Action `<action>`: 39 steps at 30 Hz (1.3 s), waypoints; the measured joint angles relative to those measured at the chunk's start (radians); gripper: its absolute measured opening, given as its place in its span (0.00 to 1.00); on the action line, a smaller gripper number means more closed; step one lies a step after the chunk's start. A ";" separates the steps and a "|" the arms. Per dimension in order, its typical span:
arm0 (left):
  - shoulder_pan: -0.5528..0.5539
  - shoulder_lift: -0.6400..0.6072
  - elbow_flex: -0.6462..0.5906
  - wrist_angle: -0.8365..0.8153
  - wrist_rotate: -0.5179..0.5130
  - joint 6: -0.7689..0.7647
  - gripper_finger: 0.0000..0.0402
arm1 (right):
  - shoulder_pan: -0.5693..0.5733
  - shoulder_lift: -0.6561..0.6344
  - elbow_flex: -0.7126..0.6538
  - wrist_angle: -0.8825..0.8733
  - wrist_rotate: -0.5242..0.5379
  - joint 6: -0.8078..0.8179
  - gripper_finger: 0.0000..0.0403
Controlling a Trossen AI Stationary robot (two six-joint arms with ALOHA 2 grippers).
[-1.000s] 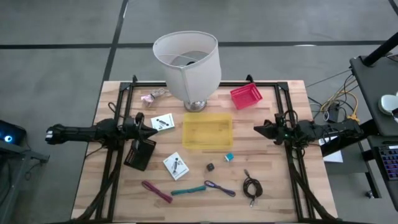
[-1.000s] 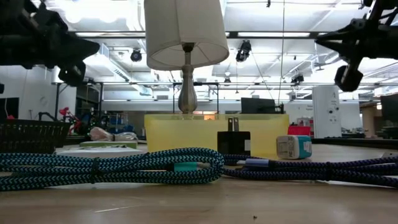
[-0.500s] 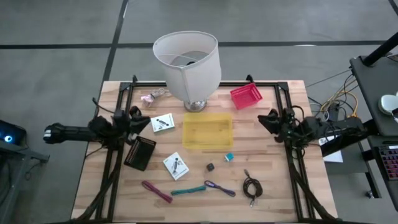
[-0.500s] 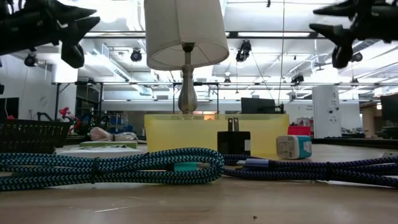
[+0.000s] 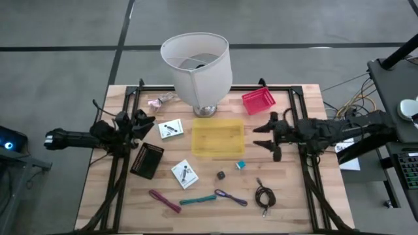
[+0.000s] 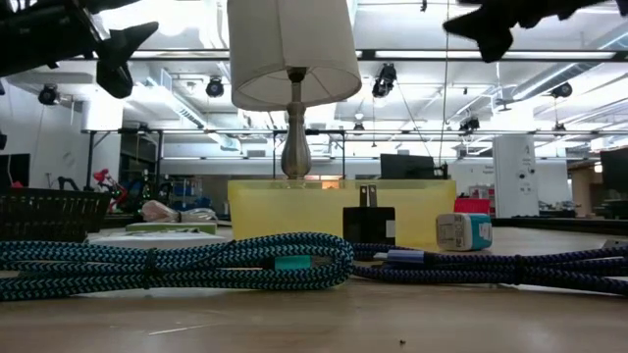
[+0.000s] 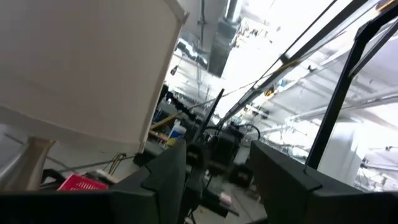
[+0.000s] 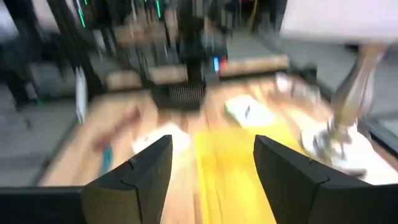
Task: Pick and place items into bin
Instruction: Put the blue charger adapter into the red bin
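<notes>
The yellow bin (image 5: 217, 137) sits mid-table, in front of the white lamp (image 5: 196, 62). The items lie on the wood near the table's near edge: a magenta stick (image 5: 164, 200), a teal stick (image 5: 198, 199), a purple looped cord (image 5: 230, 197), a coiled black cable (image 5: 264, 196), a black cube (image 5: 221, 175) and a teal cube (image 5: 240, 165). My left gripper (image 5: 145, 121) hovers open left of the bin, with nothing between its fingers (image 7: 165, 180). My right gripper (image 5: 264, 137) hovers open just right of the bin; in its wrist view the bin (image 8: 230, 162) lies between its fingers.
A red basket (image 5: 258, 100) stands at the back right and a pink wrapped thing (image 5: 162, 100) at the back left. Two white cards (image 5: 171, 128) (image 5: 185, 173) and a black basket (image 5: 147, 160) lie left of the bin. The arms' black frames run along both table sides.
Both grippers have opened from shut and risen. My right gripper has reached toward the table's left edge, up to the bin's right side. My left gripper has drawn back a little toward the table's left edge.
</notes>
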 joint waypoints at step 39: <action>0.000 0.006 -0.008 0.020 -0.012 0.003 0.41 | 0.002 0.927 0.426 -0.497 -0.357 -0.345 0.64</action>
